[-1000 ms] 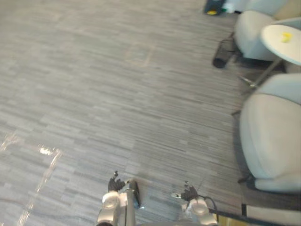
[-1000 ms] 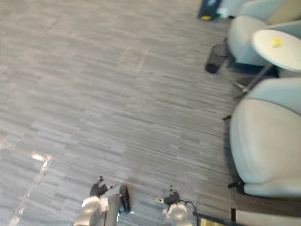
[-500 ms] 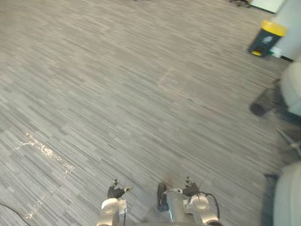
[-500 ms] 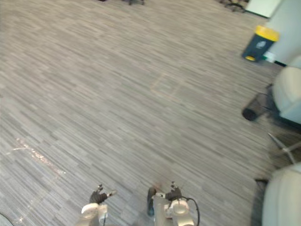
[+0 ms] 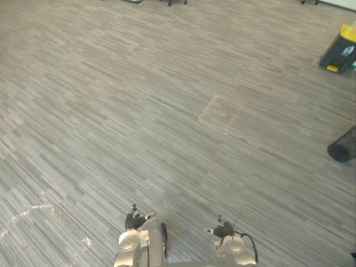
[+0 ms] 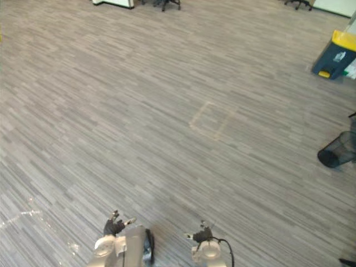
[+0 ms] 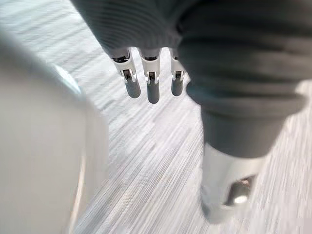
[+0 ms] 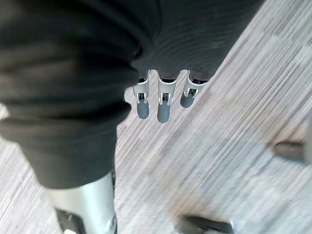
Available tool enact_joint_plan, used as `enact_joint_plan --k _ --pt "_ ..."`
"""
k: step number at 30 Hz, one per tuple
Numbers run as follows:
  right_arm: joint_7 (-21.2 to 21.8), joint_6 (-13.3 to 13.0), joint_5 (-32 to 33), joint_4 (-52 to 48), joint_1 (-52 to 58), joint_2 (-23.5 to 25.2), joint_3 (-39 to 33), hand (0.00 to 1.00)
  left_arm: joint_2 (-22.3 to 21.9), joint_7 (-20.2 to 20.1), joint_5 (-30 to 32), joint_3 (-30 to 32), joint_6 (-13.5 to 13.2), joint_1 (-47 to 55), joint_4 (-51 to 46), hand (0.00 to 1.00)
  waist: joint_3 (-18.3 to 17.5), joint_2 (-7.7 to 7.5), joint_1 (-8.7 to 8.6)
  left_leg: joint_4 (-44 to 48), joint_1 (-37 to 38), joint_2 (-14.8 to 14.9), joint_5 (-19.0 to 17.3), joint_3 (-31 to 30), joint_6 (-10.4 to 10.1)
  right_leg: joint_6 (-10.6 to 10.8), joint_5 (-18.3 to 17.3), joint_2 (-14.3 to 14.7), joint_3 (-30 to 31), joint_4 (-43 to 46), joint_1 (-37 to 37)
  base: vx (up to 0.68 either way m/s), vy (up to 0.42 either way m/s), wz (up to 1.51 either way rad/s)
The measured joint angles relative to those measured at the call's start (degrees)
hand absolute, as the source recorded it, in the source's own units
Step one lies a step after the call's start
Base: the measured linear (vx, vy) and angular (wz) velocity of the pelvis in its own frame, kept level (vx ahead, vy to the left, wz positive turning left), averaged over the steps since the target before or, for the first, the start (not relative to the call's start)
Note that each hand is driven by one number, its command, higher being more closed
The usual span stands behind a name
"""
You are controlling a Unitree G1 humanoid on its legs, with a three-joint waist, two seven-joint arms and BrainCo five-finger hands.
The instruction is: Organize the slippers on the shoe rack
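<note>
left hand (image 5: 135,220) 7 o'clock, fingers straight, empty | right hand (image 5: 222,229) 5 o'clock, likewise | slippers: likely light, soft, bendy; pinch the strap | bin (image 5: 340,51) 2 o'clock

yellow-lidded bin (image 6: 335,54), mesh basket (image 6: 337,150) (far right)
</note>
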Motion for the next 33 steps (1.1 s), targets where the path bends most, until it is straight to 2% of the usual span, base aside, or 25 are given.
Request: enact_joint_plan --k 1,2,4,5,6,8,10,11,12,13,14,15,16,17,18,19,20,21,22,24,27,30,31,32,33 --pt "0.09 -0.02 -0.06 -0.03 0.06 0.0 -0.03 0.0 0.44 0.02 -0.03 -0.04 0.32 0.02 0.11 0.0 -0.25 -0.65 0.09 1.11 2.06 -0.66 -2.14 1.7 1.8 3.4 1.97 -1.16 1.87 7.91 -2.22 0.5 0.266 -0.06" --pt "0.11 -0.03 -0.07 -0.09 0.05 0.0 -0.02 0.0 0.64 0.03 -0.02 -0.1 0.38 0.06 0.18 0.0 -0.27 -0.92 0.29 0.92 3.1 -0.94 -2.81 2.28 2.29 4.61 2.77 -1.42 2.39 11.1 -3.21 0.6 0.283 -0.26" --pt "0.3 -0.36 -0.07 -0.1 0.12 0.0 -1.04 0.0 1.28 -0.02 -0.02 -1.42 0.77 0.01 1.57 0.0 -0.08 -1.21 -0.04 -1.75 9.84 -2.23 -5.3 3.92 3.37 9.85 7.79 -1.79 2.94 28.96 -9.14 0.48 0.194 -0.37" --pt "0.4 -0.36 -0.07 -0.11 0.45 -0.02 -1.84 0.0 1.15 -0.02 0.01 -2.13 1.14 0.0 2.18 0.0 0.31 -0.78 -0.49 -3.87 14.3 -2.46 -6.23 4.54 3.33 9.62 7.65 -2.09 0.74 38.08 -12.5 0.58 0.19 -0.47" --pt "0.62 -0.37 -0.12 -1.02 1.15 -0.02 -2.21 0.0 0.91 -0.03 0.01 -3.11 1.31 -0.06 2.47 0.0 0.37 -0.45 -1.0 -8.03 20.56 -2.66 -6.84 5.21 3.34 6.3 5.77 -3.07 -4.31 46.49 -17.42 0.57 0.17 -0.48" --pt "0.62 -0.77 -0.1 -2.77 1.66 0.0 -2.51 0.0 0.16 -0.06 0.01 -3.22 1.3 -0.35 2.58 0.0 0.49 0.14 -1.38 -13.3 26.95 -2.5 -7.58 5.61 3.29 2.92 3.25 -2.49 -9.37 49.23 -23.71 0.51 0.073 -0.28" --pt "0.6 -1.11 -0.13 -3.86 1.55 -0.05 -3.59 0.0 -0.14 -0.15 0.02 -3.82 1.27 -1.35 3.54 0.0 0.57 -0.19 -2.08 -15.66 31.14 -1.65 -8.39 5.65 2.86 2.28 0.51 -0.87 -13.04 44.93 -29.1 0.5 -0.024 0.03" --pt "0.58 -1.23 -0.13 -3.83 1.05 -0.29 -3.9 0.0 0.05 -0.2 0.03 -4.54 1.33 -1.94 4.93 0.0 0.64 -0.27 -2.61 -17.14 33.67 -1.02 -8.52 5.87 2.84 1.67 -0.34 0.17 -15.48 37.67 -31.32 0.63 -0.089 0.18" --pt "0.6 -1.18 -0.13 -3.59 0.07 -0.74 -3.84 0.0 0.2 -0.18 0.08 -4.97 1.35 -2.06 6.3 0.0 0.67 -0.27 -3.82 -19.59 36.88 -0.33 -8.5 5.76 2.81 0.43 1.57 1.65 -19.14 23.9 -33.6 0.54 -0.075 0.19" --pt "0.59 -1.16 -0.11 -3.28 -0.1 -0.83 -3.85 0.0 0.3 -0.18 0.09 -5.13 1.35 -2.04 6.53 0.0 0.68 -0.32 -4.02 -20.28 37.71 -0.3 -8.5 5.69 2.8 0.05 2.78 1.92 -19.7 20.47 -33.96 0.57 -0.105 0.23" --pt "0.58 -1.2 -0.15 -2.43 -0.68 -1.07 -3.82 0.0 0.73 -0.2 0.1 -5.43 1.39 -1.89 7.04 0.0 0.68 -0.63 -4.27 -21.78 40.03 -0.62 -8.5 4.91 2.81 -0.55 7.19 2.85 -20.43 11.83 -34.12 0.65 -0.158 0.29" --pt "0.66 -1.07 -0.19 -1.69 -1.11 -1.72 -3.89 0.0 0.77 -0.26 0.18 -5.47 1.37 -1.77 7.91 0.0 0.33 -0.87 -4.82 -22.62 42.94 -0.87 -8.36 2.06 2.53 -6.18 16.16 4.14 -19.43 8.81 -33.69 0.79 -0.193 0.18" --pt "0.66 -0.99 -0.27 -1.42 -1.54 -2.15 -3.98 0.0 0.43 -0.25 0.18 -5.27 1.42 -1.86 8.38 0.0 0.11 0.48 -4.37 -22.59 43.33 0.25 -7.7 1.62 1.42 -6.05 15.21 4.54 -19.59 9.74 -33.51 0.68 -0.179 0.06" --pt "0.61 -0.82 -0.53 -1.12 -2.09 -2.42 -4.37 0.0 0.24 -0.34 0.44 -5.24 1.42 -1.89 8.62 0.0 -0.04 1.55 -4.15 -21.46 43.16 1.38 -5.79 0.44 -1.6 -6.28 12.49 5.24 -19.76 11.35 -33.65 0.64 -0.214 -0.2" --pt "0.61 -0.65 -1.35 -1.67 -2.11 -2.39 -5.86 0.0 -0.45 -0.3 0.93 -4.61 1.43 -1.64 8.57 0.0 -0.18 3.36 -4.41 -15.98 41.64 2.64 -3.74 -0.76 -4.47 -6.76 9.41 6.88 -20.57 12.14 -32.39 0.63 -0.213 -0.16" --pt "0.61 -0.63 -1.4 -1.84 -2.06 -2.29 -5.97 0.0 -0.54 -0.29 1.18 -3.99 1.46 -1.65 8.56 0.0 -0.11 3.67 -4.58 -12.2 40.22 3.19 -2.97 -0.74 -4.32 -6.84 8.61 7.68 -20.63 11.91 -31.63 0.75 -0.256 -0.28" --pt "0.64 -0.37 -1.4 -2.0 -1.69 -1.92 -5.48 0.0 -0.76 -0.3 1.45 -2.11 1.66 -1.72 8.38 0.0 0.13 4.08 -4.81 3.43 34.23 4.89 2.99 -1.76 -4.88 -7.17 7.31 9.63 -19.36 9.3 -27.53 0.64 -0.136 -0.51" --pt "0.6 -0.02 -1.39 -2.14 -1.13 -1.6 -4.35 0.0 -0.95 -0.28 1.85 -0.42 1.65 -1.11 7.49 0.0 0.64 4.37 -4.14 19.6 27.8 6.65 5.56 -3.39 -6.7 -7.93 6.76 12.1 -17.67 5.36 -21.88 0.65 -0.104 -0.56" --pt "0.57 0.02 -1.3 -2.12 -1.01 -1.47 -3.98 0.0 -1.05 -0.28 1.82 -0.13 1.65 -1.06 7.18 0.0 0.77 4.31 -3.96 23.13 26.48 7.06 4.82 -3.22 -6.56 -8.19 6.6 12.58 -17.01 4.59 -20.62 0.65 -0.041 -0.7" --pt "0.59 0.29 -1.12 -2.04 -0.62 -0.03 -1.28 0.0 -0.89 -0.3 1.78 0.23 1.51 -0.29 3.73 0.0 1.56 2.67 -2.93 35.94 16.43 7.71 -0.01 -2.38 -4.17 -9.24 5.13 14.23 -12.48 -0.09 -11.33 0.59 -0.035 -0.81" --pt "0.61 0.31 -1.04 -1.96 -0.75 0.57 -0.72 0.0 -1.08 -0.28 1.75 0.21 1.14 0.25 0.63 0.0 1.13 1.93 -1.06 28.68 7.65 7.55 -4.37 0.48 -1.85 -8.4 4.32 13.93 -5.95 -4.51 -5.53 0.48 0.049 -1.18" --pt "0.46 0.44 -1.04 -1.99 -0.7 0.59 -1.56 0.0 -1.19 -0.25 1.72 0.47 0.98 0.42 -0.82 0.0 1.73 1.23 -0.39 8.52 2.77 4.31 -5.04 -0.41 -1.45 -6.24 1.6 10.59 -0.87 -6.1 0.16 0.57 0.214 -0.93" --pt "0.44 0.38 -1.06 -1.76 -0.56 0.43 -1.66 0.0 -1.24 -0.22 1.72 0.31 0.81 0.7 -0.99 0.0 1.4 1.29 -0.36 -2.12 2.67 2.37 -1.46 -2.02 -2.69 -5.18 0.22 9.17 0.26 -6.64 1.45 0.53 0.252 -0.74" --pt "0.44 0.33 -1.06 -1.42 -0.56 0.13 -1.65 0.0 -1.24 -0.25 1.71 -0.03 0.69 0.99 -0.82 0.0 0.92 1.87 -0.34 -6.57 2.35 2.16 0.11 -3.6 -2.9 -4.76 -0.61 9.16 1.13 -6.78 1.85 0.68 0.388 -0.98" --pt "0.48 0.38 -1.11 0.57 -0.81 -0.06 -1.63 0.0 -0.55 -0.21 1.69 0.04 0.26 1.04 0.12 0.0 0.07 1.84 0.24 -4.69 2.28 0.93 6.22 -4.07 -1.64 -3.34 -3.1 7.61 3.53 -6.18 3.36 0.47 0.292 -0.76"
